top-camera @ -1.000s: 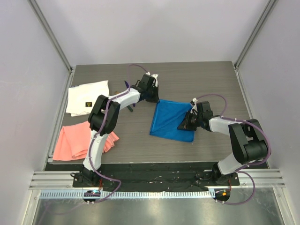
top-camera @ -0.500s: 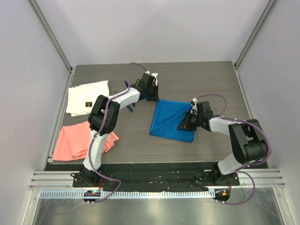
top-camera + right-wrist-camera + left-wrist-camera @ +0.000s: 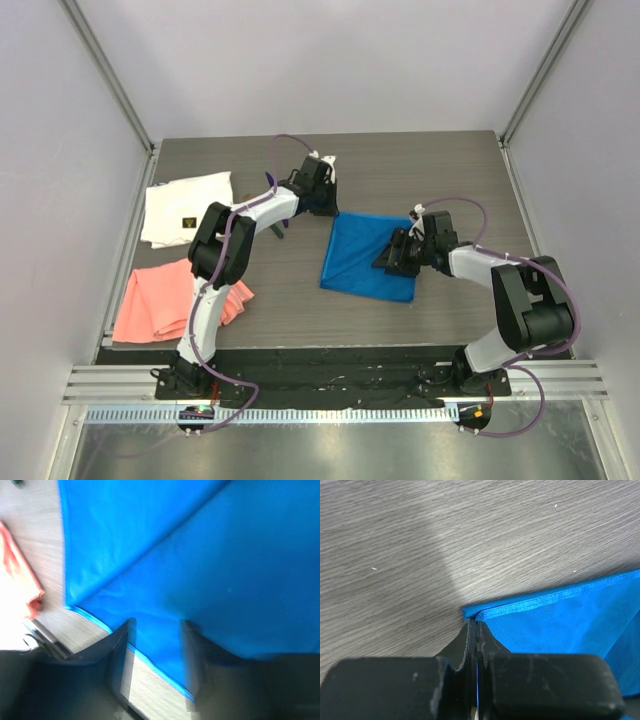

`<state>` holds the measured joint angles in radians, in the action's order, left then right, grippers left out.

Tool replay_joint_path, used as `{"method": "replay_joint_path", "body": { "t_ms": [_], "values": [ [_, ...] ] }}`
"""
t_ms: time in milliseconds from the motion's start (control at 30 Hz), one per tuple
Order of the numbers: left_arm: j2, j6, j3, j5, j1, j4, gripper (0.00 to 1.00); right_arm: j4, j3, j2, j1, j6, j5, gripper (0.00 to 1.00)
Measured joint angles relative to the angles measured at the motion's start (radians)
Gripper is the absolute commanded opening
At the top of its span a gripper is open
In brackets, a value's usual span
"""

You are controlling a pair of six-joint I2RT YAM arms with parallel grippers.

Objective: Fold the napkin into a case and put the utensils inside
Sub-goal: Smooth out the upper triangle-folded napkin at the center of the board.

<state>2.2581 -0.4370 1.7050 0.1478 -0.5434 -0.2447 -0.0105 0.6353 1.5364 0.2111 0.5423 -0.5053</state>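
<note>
The bright blue napkin (image 3: pixel 362 258) lies flat mid-table as a rough square, with a diagonal fold line across it (image 3: pixel 165 545). My left gripper (image 3: pixel 326 205) is at its far left corner. In the left wrist view the left gripper (image 3: pixel 474 623) is shut on that corner of the napkin (image 3: pixel 560 615), with a blue sliver between the fingers. My right gripper (image 3: pixel 393 256) hovers over the napkin's right part. In the right wrist view the right gripper (image 3: pixel 155 627) is open and over the napkin, holding nothing. One dark green utensil (image 3: pixel 279 230) partly shows under the left arm.
A white cloth with a small dark label (image 3: pixel 186 205) lies at the far left. A salmon-pink cloth (image 3: pixel 165 300) lies in front of it and also shows at the left edge of the right wrist view (image 3: pixel 20 575). Walls stand on three sides of the table.
My right gripper has opened, let go of the napkin and shifted slightly left and away from me. The left gripper keeps its hold on the corner.
</note>
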Motion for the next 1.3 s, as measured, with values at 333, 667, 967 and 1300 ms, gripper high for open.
{"method": "replay_joint_path", "body": {
  "t_ms": [333,667,967,1300],
  "values": [
    [0.006,0.0,0.0,-0.007,0.0,0.0,0.0,0.041,0.185,0.011,-0.095,0.05,-0.059,0.8],
    [0.006,0.0,0.0,-0.017,0.002,0.0,0.0,0.222,0.321,0.272,-0.076,0.155,-0.132,0.66],
    [0.013,0.0,0.0,-0.016,0.003,0.001,0.0,0.333,0.403,0.412,-0.001,0.233,-0.149,0.22],
    [0.02,0.0,0.014,-0.016,0.003,-0.001,0.0,0.328,0.504,0.539,0.054,0.239,-0.133,0.05]
  ]
}}
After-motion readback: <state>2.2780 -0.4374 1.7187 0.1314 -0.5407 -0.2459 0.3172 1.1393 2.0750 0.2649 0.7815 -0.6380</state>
